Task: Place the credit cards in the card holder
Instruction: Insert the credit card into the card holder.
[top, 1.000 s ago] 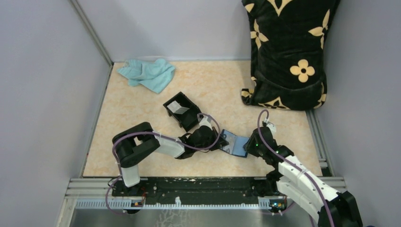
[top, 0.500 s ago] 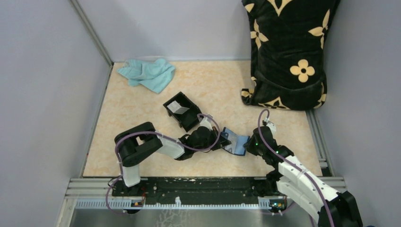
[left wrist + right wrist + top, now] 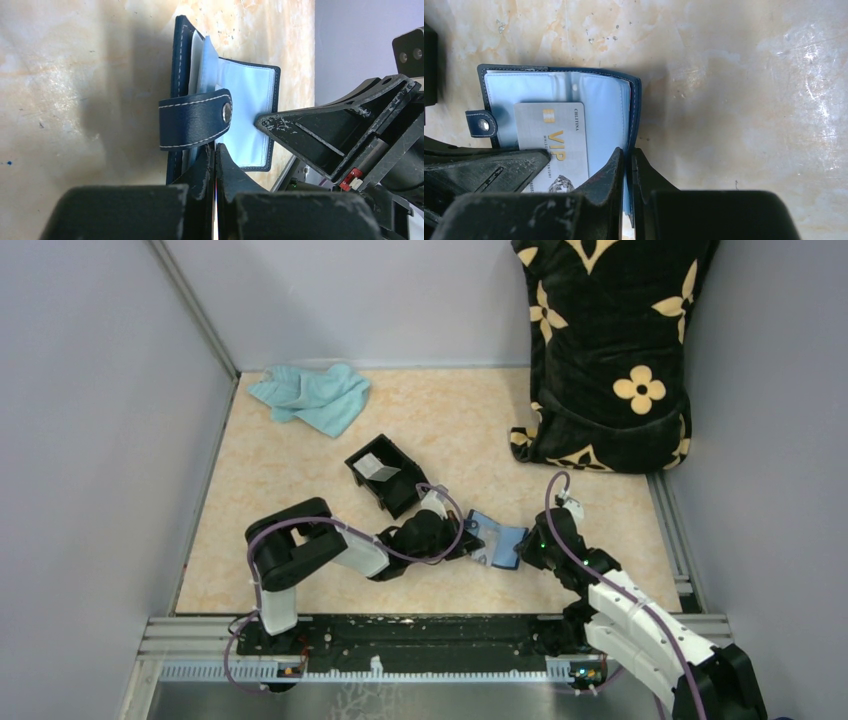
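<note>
Brace card holder (image 3: 250,115) at centre frame with left gripper (image 3: 215,156) clenched on credit card. Spread cover with right gripper (image 3: 626,161) pinching it; seat credit card (image 3: 551,135) fully.

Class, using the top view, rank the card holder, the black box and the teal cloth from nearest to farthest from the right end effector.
1. card holder: immediately left of the right end effector, at its fingertips.
2. black box: farther up and left, mid-table.
3. teal cloth: far-left corner of the table.
</note>
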`<act>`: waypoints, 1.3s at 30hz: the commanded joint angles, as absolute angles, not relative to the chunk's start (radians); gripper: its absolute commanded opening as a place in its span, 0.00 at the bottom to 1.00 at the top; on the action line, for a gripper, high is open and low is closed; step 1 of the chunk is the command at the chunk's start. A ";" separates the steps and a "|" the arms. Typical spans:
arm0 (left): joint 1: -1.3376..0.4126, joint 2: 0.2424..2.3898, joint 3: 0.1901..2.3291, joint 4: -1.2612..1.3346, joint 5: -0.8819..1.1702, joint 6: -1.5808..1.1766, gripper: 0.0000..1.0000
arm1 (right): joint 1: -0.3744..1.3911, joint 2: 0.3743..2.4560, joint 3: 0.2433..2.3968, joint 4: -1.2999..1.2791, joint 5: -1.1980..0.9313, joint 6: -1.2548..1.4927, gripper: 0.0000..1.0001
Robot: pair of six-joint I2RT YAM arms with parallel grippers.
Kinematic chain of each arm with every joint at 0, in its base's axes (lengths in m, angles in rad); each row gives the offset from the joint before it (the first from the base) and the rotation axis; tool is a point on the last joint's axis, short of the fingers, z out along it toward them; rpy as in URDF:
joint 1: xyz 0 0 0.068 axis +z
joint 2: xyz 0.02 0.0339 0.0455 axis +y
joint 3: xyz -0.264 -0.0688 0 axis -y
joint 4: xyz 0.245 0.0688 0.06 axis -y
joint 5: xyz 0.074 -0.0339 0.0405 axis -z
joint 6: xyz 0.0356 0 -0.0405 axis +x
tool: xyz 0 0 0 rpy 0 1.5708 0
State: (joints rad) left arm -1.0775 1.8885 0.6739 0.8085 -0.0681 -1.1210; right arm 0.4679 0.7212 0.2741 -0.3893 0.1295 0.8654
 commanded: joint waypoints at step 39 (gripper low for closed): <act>-1.061 1.950 0.703 0.831 -0.111 -0.947 0.00 | 0.459 0.751 0.256 -0.326 0.111 0.861 0.04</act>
